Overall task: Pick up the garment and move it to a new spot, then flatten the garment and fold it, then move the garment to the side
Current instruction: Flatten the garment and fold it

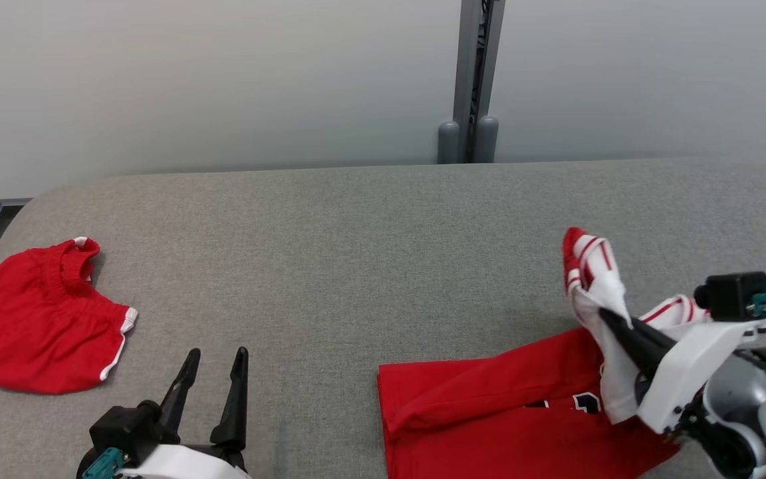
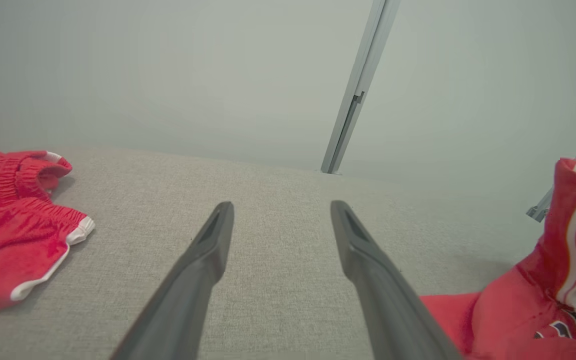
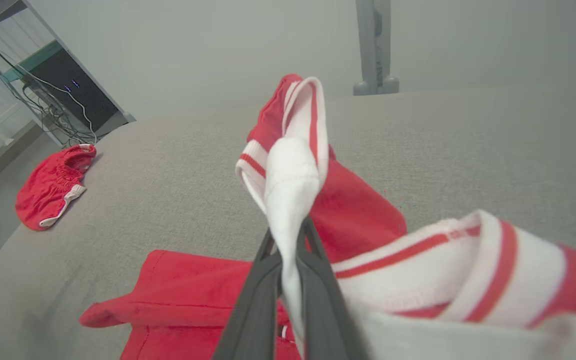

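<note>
Right end effector [image 1: 606, 316] clamped on raised edge of garment [image 1: 489, 409], left end effector [image 1: 218, 354] spread wide, well apart

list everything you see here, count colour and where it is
jersey: one, red with white striped trim, near right of the table, a white edge lifted
shorts: one, red with white trim, crumpled at the table's left end
table: one, grey fabric top, under both garments
post: one, grey, upright behind the table's far edge
rack with cables: one, dark, beyond the table's left end
left gripper: one, dark fingers, open, over bare table at near left
right gripper: one, dark fingers, shut on the jersey's white edge
</note>
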You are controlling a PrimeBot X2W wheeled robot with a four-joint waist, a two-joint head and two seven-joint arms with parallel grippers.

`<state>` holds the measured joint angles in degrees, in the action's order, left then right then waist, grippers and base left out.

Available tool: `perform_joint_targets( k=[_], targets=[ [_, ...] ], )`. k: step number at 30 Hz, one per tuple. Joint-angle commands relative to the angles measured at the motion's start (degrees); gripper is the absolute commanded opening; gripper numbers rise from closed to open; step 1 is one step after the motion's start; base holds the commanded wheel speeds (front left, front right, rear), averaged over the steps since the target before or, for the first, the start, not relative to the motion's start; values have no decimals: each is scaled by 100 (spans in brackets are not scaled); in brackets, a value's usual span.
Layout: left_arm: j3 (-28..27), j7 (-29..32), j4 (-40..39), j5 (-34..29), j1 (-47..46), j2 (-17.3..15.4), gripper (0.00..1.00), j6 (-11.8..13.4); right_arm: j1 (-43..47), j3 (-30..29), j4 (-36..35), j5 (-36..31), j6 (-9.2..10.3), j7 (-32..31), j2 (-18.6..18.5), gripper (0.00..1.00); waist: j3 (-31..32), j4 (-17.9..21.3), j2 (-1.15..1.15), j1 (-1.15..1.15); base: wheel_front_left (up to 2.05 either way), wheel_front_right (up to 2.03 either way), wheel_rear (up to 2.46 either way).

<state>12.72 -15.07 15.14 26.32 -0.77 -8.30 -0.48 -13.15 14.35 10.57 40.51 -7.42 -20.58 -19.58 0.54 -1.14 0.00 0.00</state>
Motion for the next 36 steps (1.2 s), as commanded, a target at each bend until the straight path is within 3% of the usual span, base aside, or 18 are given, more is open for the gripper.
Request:
perform_joint_targets(
  k=[1, 7, 12, 24, 32, 34, 35, 36],
  targets=[
    [-69, -11, 43, -44, 30, -34, 100, -52, 156, -36, -128, -55, -14, -90, 122, 0, -5, -60, 0, 0, 0, 0, 0],
    [-147, -12, 182, -172, -83, 82, 100, -215, 509, -38, -570, -366, -14, -436, 956, 0, -51, -284, 0, 0, 0, 0, 0],
    [-214, -11, 254, -290, -120, 132, 100, -307, 432, -5, -455, -759, -14, -421, 1336, 0, -102, -476, 0, 0, 0, 0, 0],
    [-306, -12, 375, -454, -227, 214, 100, -447, 237, 376, 442, -762, -14, -291, 1639, 0, -178, -902, 0, 0, 0, 0, 0],
    [-359, -11, 417, -521, -197, 258, 100, -478, 35, 711, 835, -613, -14, -11, 1655, 0, -136, -961, 0, 0, 0, 0, 0],
    [-371, -12, 439, -531, -178, 251, 100, -485, -13, 763, 954, -598, -14, 54, 1654, 53, -127, -939, 0, 0, 0, 0, 0],
    [-378, -12, 453, -532, -174, 249, 100, -494, -38, 775, 989, -579, -14, 114, 1656, 100, -121, -924, 0, 0, 0, 0, 0],
    [-381, -11, 463, -535, -171, 251, 100, -499, -74, 784, 984, -515, -14, 176, 1656, 100, -115, -905, 0, 0, 0, 0, 0]
  ],
)
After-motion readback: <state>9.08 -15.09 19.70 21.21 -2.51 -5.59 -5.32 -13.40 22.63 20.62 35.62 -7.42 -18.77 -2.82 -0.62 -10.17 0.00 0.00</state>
